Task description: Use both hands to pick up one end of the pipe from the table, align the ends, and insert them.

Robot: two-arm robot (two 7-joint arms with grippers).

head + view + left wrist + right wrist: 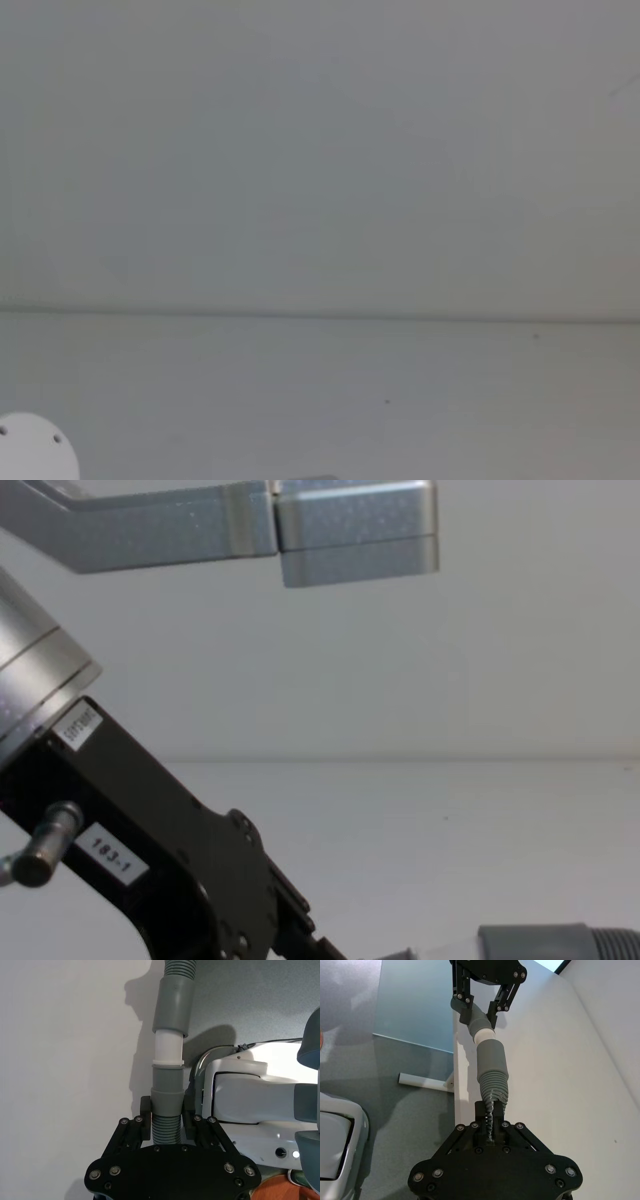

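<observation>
Left gripper [165, 1120]: we see its jaws clenched on the pipe [166, 1132] at the base of the cuff with the white tip [167, 1049]. Gripping just behind the cuff leaves the tip free to enter its mate.

Right gripper [490, 1127]: jaws clenched on the ribbed hose right behind the wider cuff [491, 1062]. We judge this hold keeps that cuff stiff and steerable instead of flopping on the bendy ribs.

Joint: the white tip sits partly inside the wider cuff, with a band of white showing between the two grey sleeves. We read the insertion as begun but not seated.

Alignment: in the right wrist view the tipped end meets the wider cuff at a slight angle. In the left wrist view the two look nearly in line. We cannot say which is truer.

Location: both ends are held up off the table [555, 1075], over its side edge, with the floor beyond. The chest view shows the labelled gripper low at left and a grey cuff at the bottom right.

Next move, our judgement: push the ends together along one axis. A skewed push could jam the tip.
</observation>
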